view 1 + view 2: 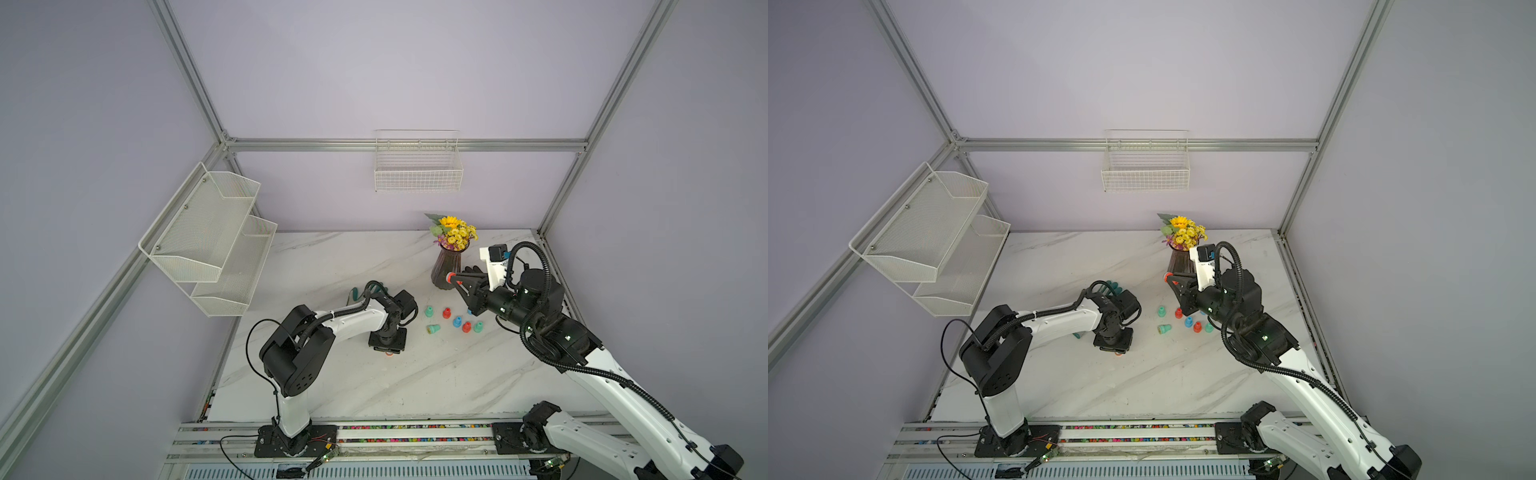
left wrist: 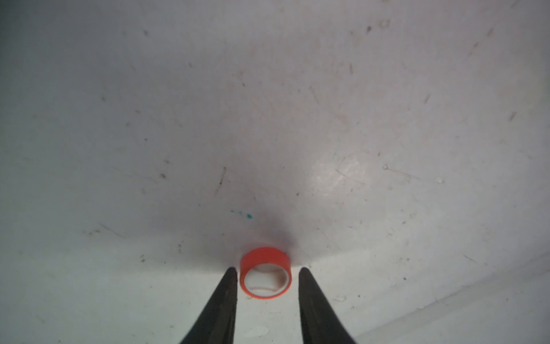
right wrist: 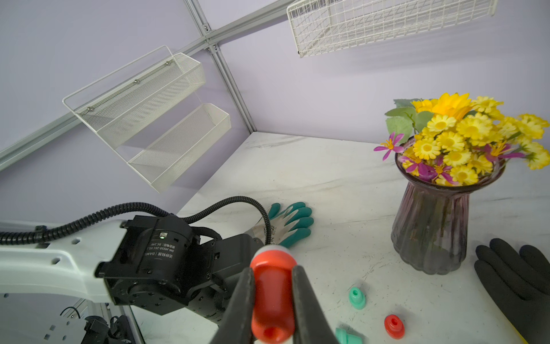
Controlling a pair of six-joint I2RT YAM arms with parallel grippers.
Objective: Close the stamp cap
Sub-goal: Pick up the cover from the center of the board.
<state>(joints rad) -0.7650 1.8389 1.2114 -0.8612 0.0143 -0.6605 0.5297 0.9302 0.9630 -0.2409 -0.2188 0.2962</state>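
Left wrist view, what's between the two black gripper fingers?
A round orange-red stamp cap, white inside, stands on the white marble table between the fingers of the left gripper, with a gap at one finger. The left wrist view shows this.

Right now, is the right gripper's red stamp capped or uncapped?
Uncapped: the red stamp has a bare white end; the left gripper straddles the separate red cap.
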